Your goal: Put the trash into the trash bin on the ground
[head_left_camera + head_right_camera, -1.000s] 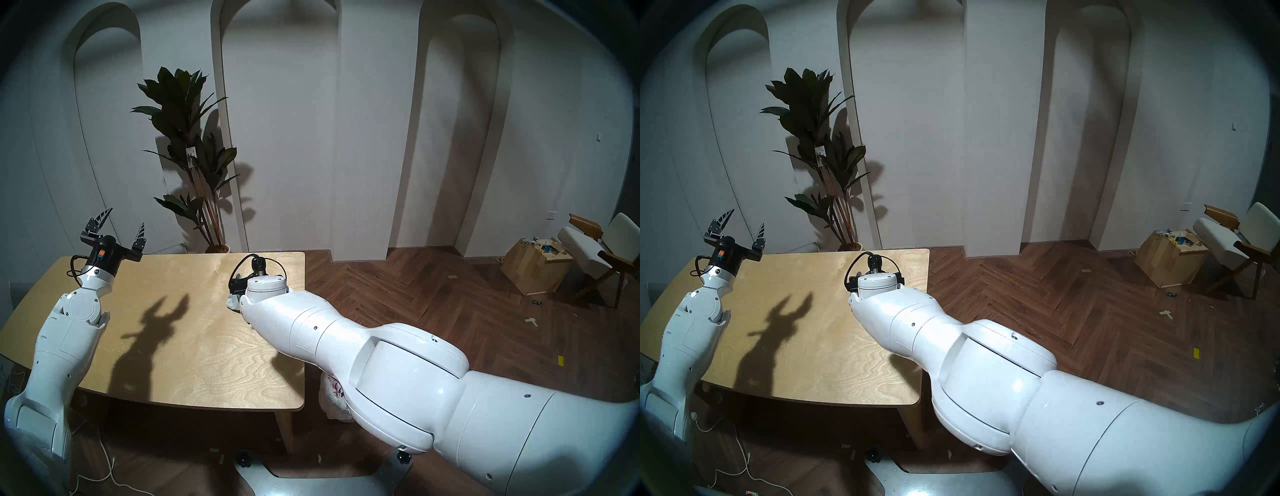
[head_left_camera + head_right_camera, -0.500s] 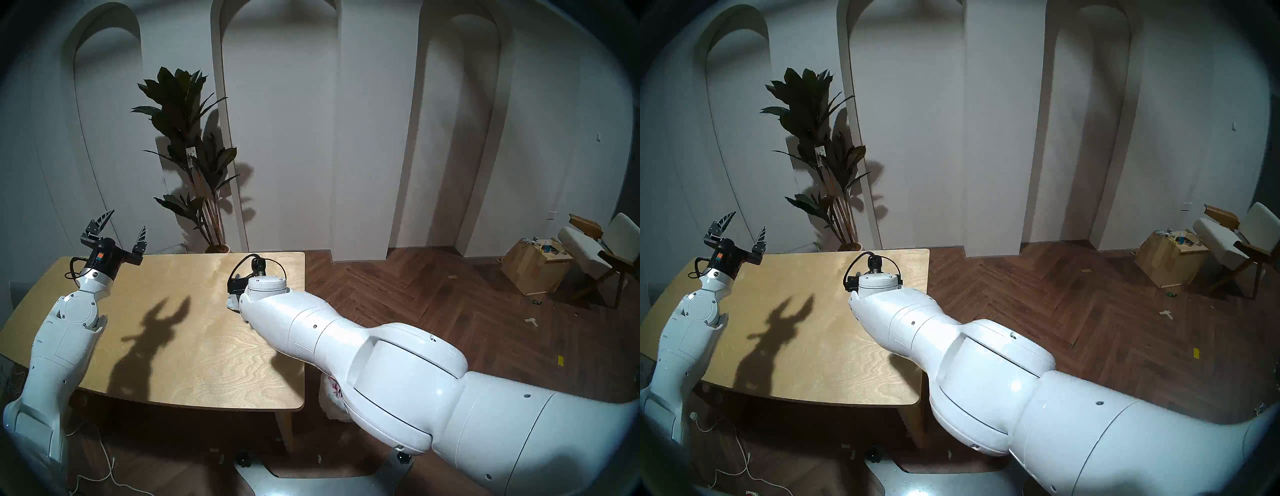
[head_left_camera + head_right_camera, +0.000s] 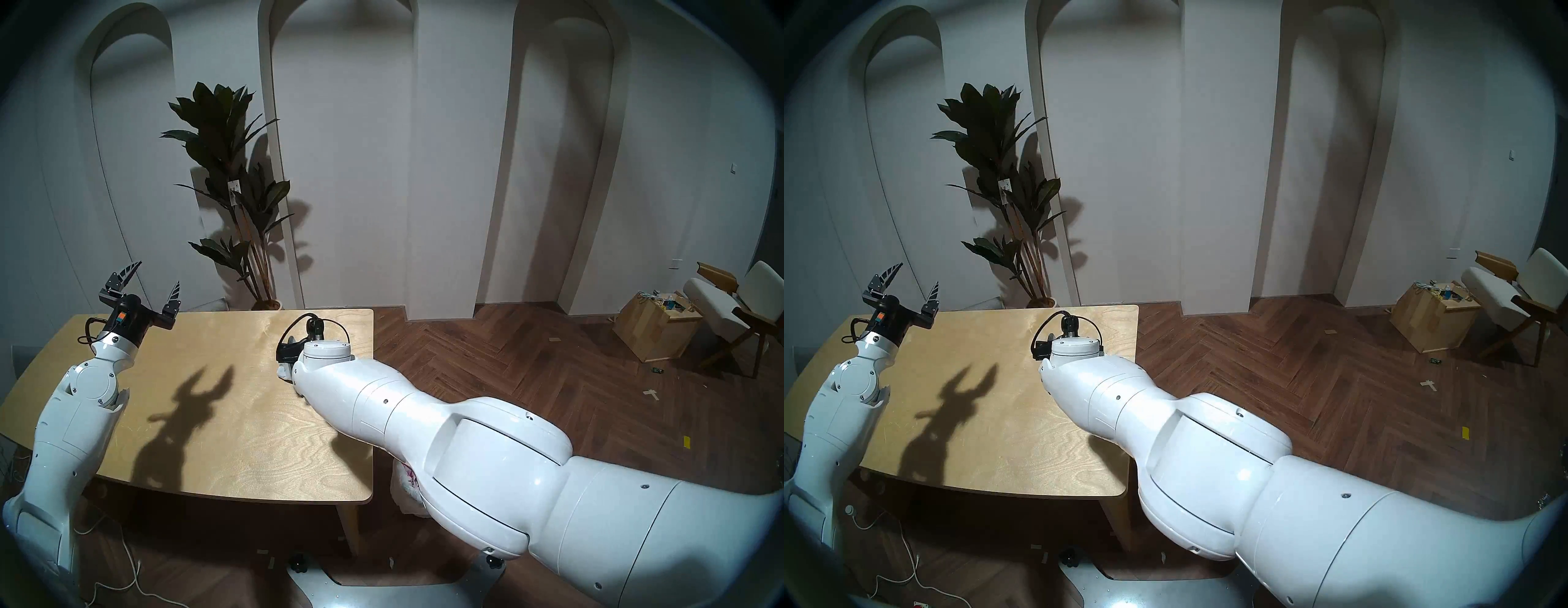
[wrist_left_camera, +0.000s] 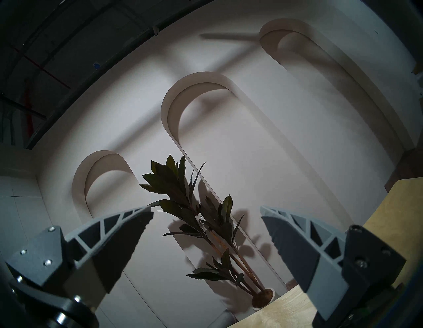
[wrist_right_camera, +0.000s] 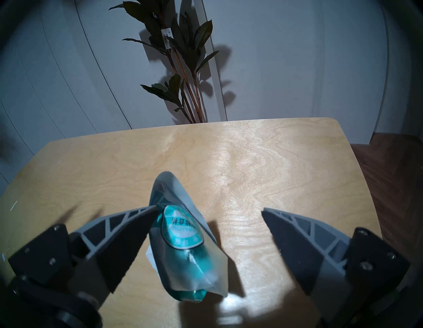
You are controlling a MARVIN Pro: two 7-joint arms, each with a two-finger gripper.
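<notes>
Mostly hidden behind the right arm, the trash bin (image 3: 407, 488) shows just a crinkly sliver beside the desk (image 3: 237, 424). Right hand (image 5: 209, 211) gapes around the teal-printed wrapper (image 5: 185, 238) lying there; left hand (image 3: 150, 284) spreads wide, empty.

Room dim. Dark arm shadow on table (image 3: 254, 424) middle. Shiny glare near table's far edge. Picture corners dark, bent.

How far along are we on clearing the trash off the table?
Nearly done, it seems: the table shows only one item, the teal-printed wrapper. The right hand is open around it, one finger at its edge, nothing gripped yet. The left hand is open and empty. Left: grasp the wrapper and drop it in the bin beside the table.
</notes>
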